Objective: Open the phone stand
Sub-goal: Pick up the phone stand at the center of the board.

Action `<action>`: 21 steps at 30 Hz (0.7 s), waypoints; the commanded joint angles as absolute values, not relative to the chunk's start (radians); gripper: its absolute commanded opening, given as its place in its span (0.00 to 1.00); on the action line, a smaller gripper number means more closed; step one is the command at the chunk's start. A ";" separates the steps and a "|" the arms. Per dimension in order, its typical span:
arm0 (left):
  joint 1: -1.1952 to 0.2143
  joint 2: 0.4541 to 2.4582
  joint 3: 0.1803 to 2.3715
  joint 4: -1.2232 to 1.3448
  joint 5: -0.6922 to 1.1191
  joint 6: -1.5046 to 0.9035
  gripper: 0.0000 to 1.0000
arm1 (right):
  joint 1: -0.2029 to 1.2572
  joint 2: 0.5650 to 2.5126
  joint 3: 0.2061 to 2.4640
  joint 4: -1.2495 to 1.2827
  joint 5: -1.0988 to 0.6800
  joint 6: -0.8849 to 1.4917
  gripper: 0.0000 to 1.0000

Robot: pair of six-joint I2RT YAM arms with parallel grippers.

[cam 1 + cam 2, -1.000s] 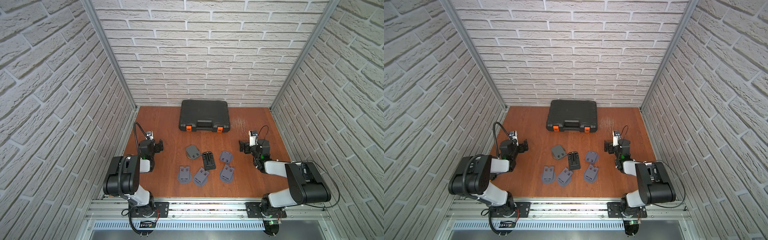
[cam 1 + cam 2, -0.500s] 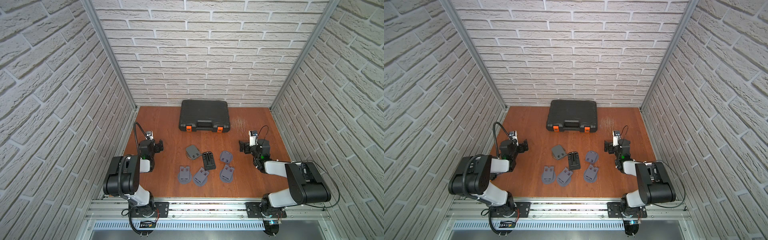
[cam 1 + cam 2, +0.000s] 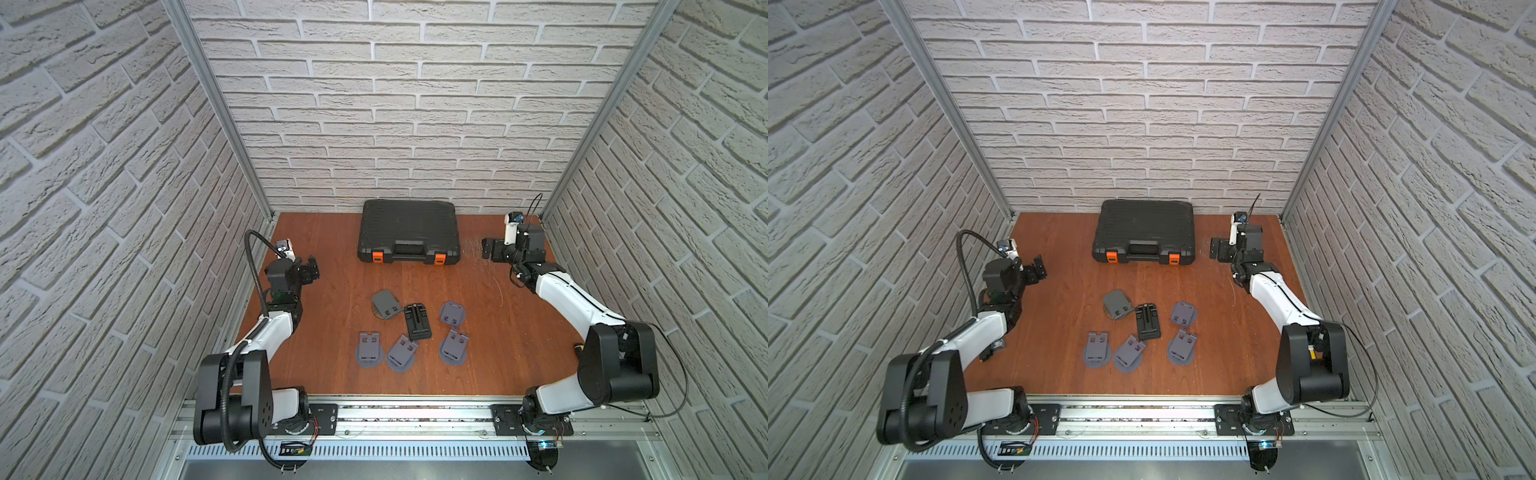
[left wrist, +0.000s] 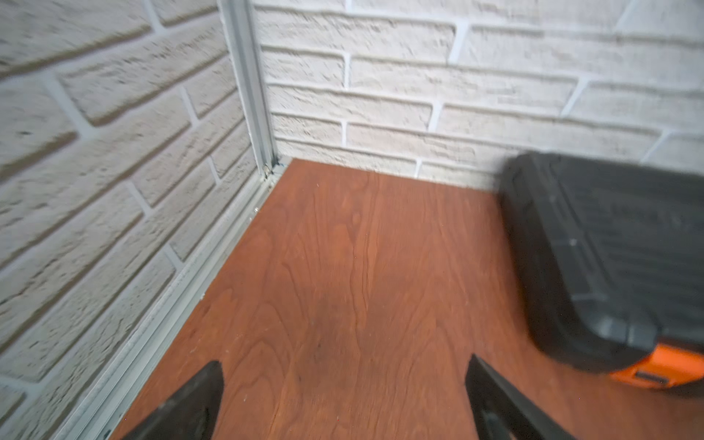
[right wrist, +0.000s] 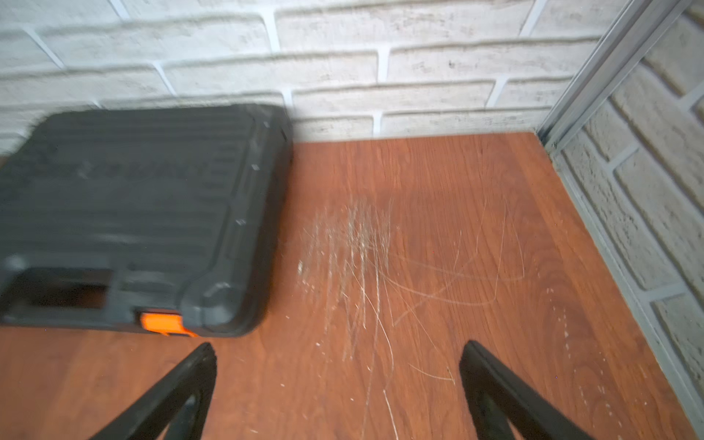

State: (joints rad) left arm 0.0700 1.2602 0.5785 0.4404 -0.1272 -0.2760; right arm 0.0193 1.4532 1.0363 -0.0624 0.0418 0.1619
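**Stands untouched, both grippers empty**

In both top views the black stand [image 3: 417,322] lies flat at lower centre among five grey stands [image 3: 369,351]. Which one is meant cannot be told. The left gripper [image 3: 310,269] at mid-left and the right gripper [image 3: 487,249] at mid-right sit well apart from them, fingers wide and holding nothing. Reaching, grasping and unfolding are all apparently left to do. No writing is readable, even on the case [image 3: 409,230].
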 commanded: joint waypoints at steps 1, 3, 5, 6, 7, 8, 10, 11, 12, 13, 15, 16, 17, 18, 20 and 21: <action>0.115 1.218 0.577 0.291 -0.127 -0.480 0.98 | 0.032 1.337 0.985 -0.301 0.062 0.324 1.00; 0.136 1.198 0.582 0.273 -0.066 -0.526 0.98 | 0.029 1.282 1.001 -0.363 0.063 0.374 1.00; 0.136 1.186 0.601 0.236 -0.051 -0.545 0.98 | 0.029 1.258 1.022 -0.419 0.011 0.385 1.00; 0.135 1.187 0.621 0.189 -0.046 -0.552 0.98 | 0.029 1.256 1.037 -0.461 -0.018 0.394 1.00; 0.134 1.188 0.639 0.159 -0.031 -0.550 0.98 | 0.031 1.259 1.054 -0.497 -0.045 0.394 1.00; 0.130 1.190 0.657 0.130 -0.009 -0.545 0.98 | 0.043 1.262 1.066 -0.529 -0.067 0.382 1.00; 0.101 1.191 0.688 0.065 -0.015 -0.538 0.98 | 0.082 1.266 1.091 -0.614 -0.039 0.380 0.93; 0.078 1.190 0.702 0.025 -0.034 -0.534 0.98 | 0.110 1.266 1.100 -0.654 -0.004 0.396 0.88; 0.051 1.189 0.716 -0.009 -0.063 -0.531 0.98 | 0.140 1.269 1.110 -0.698 0.017 0.418 0.82; 0.022 1.187 0.724 -0.028 -0.082 -0.526 0.98 | 0.165 1.272 1.114 -0.726 0.024 0.431 0.79; -0.044 1.186 0.740 -0.082 -0.131 -0.520 0.98 | 0.232 1.287 1.136 -0.808 0.077 0.489 0.75; -0.072 1.187 0.750 -0.098 -0.147 -0.519 0.98 | 0.262 1.294 1.142 -0.834 0.097 0.511 0.75; -0.102 1.190 0.758 -0.118 -0.164 -0.522 0.98 | 0.297 1.301 1.150 -0.862 0.124 0.545 0.75; -0.130 1.194 0.766 -0.135 -0.182 -0.529 0.98 | 0.329 1.310 1.156 -0.882 0.138 0.576 0.75; -0.173 1.205 0.782 -0.167 -0.204 -0.545 0.98 | 0.379 1.331 1.160 -0.903 0.146 0.626 0.76; -0.191 1.212 0.790 -0.181 -0.211 -0.550 0.98 | 0.403 1.344 1.161 -0.913 0.157 0.649 0.77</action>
State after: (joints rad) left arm -0.1555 1.2034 0.7536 -0.1024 -0.1474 -0.5282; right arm 0.3542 1.3228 1.1389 -0.8165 0.0940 0.5358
